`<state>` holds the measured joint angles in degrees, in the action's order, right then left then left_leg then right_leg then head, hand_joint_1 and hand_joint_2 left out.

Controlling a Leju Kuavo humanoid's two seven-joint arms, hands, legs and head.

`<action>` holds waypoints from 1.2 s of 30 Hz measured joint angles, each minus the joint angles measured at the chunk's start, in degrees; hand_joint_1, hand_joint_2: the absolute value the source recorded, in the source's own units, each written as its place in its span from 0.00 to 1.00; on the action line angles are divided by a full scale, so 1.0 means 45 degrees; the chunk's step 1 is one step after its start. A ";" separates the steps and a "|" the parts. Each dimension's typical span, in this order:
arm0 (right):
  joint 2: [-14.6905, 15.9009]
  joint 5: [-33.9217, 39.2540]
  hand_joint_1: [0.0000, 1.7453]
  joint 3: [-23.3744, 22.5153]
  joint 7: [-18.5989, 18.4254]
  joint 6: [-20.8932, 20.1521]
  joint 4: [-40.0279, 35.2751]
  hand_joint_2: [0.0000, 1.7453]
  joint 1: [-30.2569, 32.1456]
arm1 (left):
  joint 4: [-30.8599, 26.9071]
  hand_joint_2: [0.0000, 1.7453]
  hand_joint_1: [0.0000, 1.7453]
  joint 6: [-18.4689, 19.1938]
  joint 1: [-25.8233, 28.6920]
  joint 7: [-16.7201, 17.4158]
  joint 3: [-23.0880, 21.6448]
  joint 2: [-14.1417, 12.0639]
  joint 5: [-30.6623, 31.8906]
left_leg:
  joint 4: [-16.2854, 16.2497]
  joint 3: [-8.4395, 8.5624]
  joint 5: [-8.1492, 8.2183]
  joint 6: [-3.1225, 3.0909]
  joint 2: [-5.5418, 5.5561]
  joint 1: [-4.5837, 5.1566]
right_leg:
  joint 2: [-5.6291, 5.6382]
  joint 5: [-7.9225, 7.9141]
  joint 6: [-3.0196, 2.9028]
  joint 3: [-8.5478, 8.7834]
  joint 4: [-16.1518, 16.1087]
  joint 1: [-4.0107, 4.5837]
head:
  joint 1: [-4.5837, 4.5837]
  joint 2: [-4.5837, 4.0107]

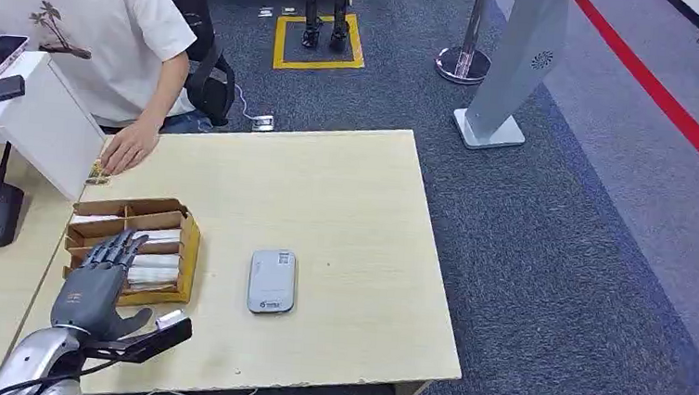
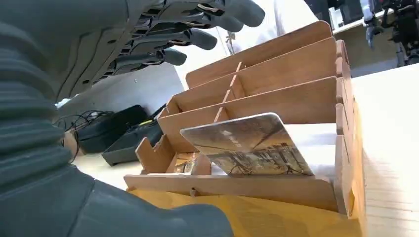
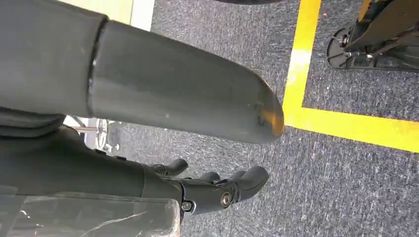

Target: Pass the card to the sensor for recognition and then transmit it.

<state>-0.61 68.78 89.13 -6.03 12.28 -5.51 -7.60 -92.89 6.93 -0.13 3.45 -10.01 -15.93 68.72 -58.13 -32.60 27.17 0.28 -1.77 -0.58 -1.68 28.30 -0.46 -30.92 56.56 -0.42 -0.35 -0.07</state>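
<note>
The card [image 2: 249, 145] is seen leaning in the front slot of the wooden box [image 1: 188, 242]. It looks thin, stiff and slippery (best pinched by its top edge). The left hand [image 1: 98, 278] is spread above, holding nothing; the right hand [image 3: 217, 190] hangs with its fingers open.

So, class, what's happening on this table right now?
The robot's left hand hovers with fingers spread over a wooden card box on the table, holding nothing. A card leans in the box's front slot. The grey sensor lies beside the box, untouched. A person's hand rests on the table's far edge.
</note>
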 joint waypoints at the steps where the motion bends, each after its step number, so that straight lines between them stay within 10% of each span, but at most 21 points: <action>1: 0.0000 0.0000 0.00 0.0000 0.0000 0.0000 0.0000 0.00 0.0001 | 0.0000 1.00 0.00 0.0000 0.0007 0.0000 0.0000 0.0000 0.0000 | 0.0000 0.0000 0.0000 0.0000 0.0000 0.0000 | 0.0000 0.0000 0.0000 0.0000 0.0000 0.0000 | 0.0000 0.0000; 36: 0.0000 -0.0053 0.00 0.0000 -0.0126 -0.0058 0.0000 0.00 0.0000 | 0.0000 1.00 0.00 0.0005 0.0234 0.0000 0.0000 0.0204 -0.0029 | 0.0001 0.0000 0.0000 0.0000 0.0000 0.0000 | 0.0000 0.0000 0.0000 -0.0001 0.0000 0.0001 | 0.0000 -0.0005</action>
<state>-0.61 68.54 89.13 -6.60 12.02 -5.51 -7.60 -92.89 6.95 0.93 3.45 -10.01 -15.02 68.59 -58.13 -32.60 27.17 0.28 -1.77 -0.58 -1.68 28.30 -0.46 -30.92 56.56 -0.41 -0.35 -0.09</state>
